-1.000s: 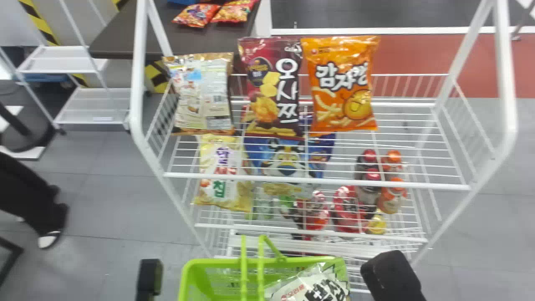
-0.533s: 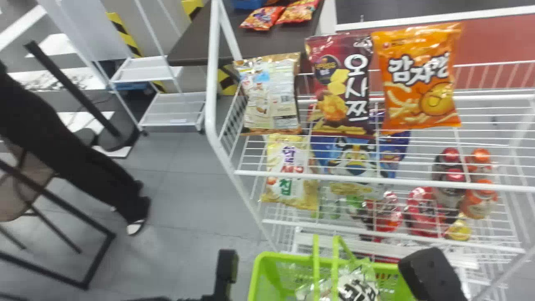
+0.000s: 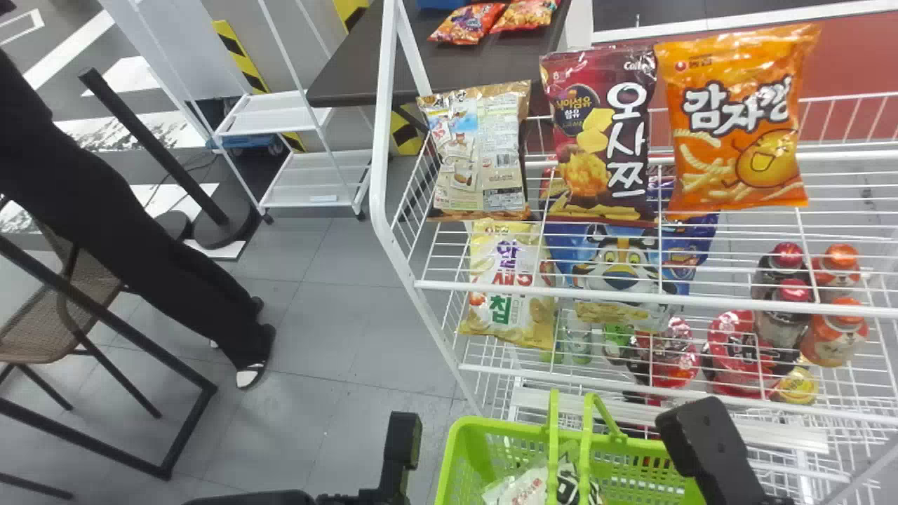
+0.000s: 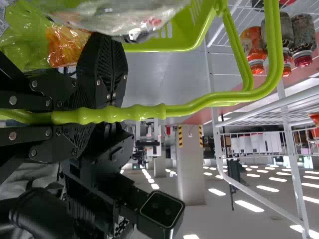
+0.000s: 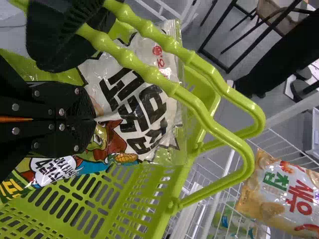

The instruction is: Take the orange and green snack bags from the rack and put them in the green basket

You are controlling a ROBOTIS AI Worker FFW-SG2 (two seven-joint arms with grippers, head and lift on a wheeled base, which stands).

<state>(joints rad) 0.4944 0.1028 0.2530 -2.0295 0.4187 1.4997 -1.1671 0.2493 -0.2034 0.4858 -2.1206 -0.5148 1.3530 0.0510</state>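
Observation:
In the head view my left gripper (image 3: pixel 403 449) is beside the green basket (image 3: pixel 466 449), and my right gripper (image 3: pixel 708 449) is over its right side. In the left wrist view the left gripper (image 4: pixel 97 115) is shut around the basket's handle (image 4: pixel 134 112); an orange bag (image 4: pixel 65 45) shows beyond its fingers. From its own wrist, the right gripper (image 5: pixel 93 119) is shut on the edge of a white and green snack bag (image 5: pixel 142 104) in the basket, partly behind the handles. On the rack's top, another orange snack bag (image 3: pixel 740 119) stands at the right.
The white wire rack (image 3: pixel 382 189) stands beyond the basket. It holds a maroon bag (image 3: pixel 600 133), a brown bag (image 3: pixel 480 151), a yellow bag (image 3: pixel 508 280) and several bottles (image 3: pixel 835 330). A chair (image 3: pixel 63 308) is at the left.
The head view has turned left, so rack and basket appear farther right. Relative to the basket, my right gripper and the white and green bag have moved left, with the bag lower inside.

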